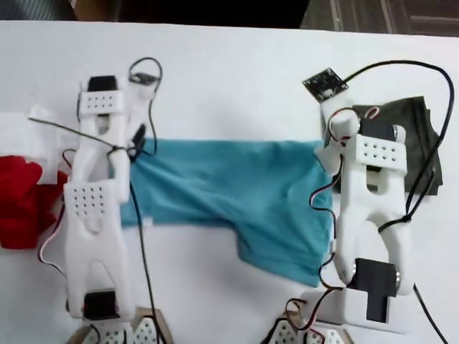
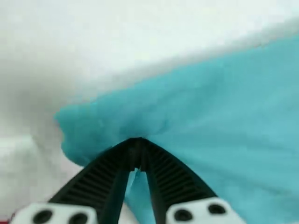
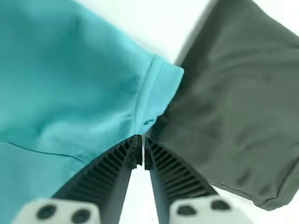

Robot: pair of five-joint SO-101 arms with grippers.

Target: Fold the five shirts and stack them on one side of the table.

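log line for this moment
left gripper: shut on teal cloth shirt | right gripper: shut on its opposite edge | folded dark grey cloth shirt: beside right gripper | crumpled red cloth shirt: beside left arm

Left arm [image 1: 92,215] and right arm [image 1: 373,201]: white shells, perforated plates; black servo blocks [image 1: 374,283]; thin black and red cables [image 1: 140,236]; left end effector [image 2: 136,144] and right end effector [image 3: 141,140]: ribbed black fingers [image 2: 170,172]

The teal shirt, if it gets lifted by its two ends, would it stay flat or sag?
Probably sag: the teal shirt lies wrinkled and bunches where the left end effector pinches it. Likely light too: the right end effector seems to hold it by one thin hem.
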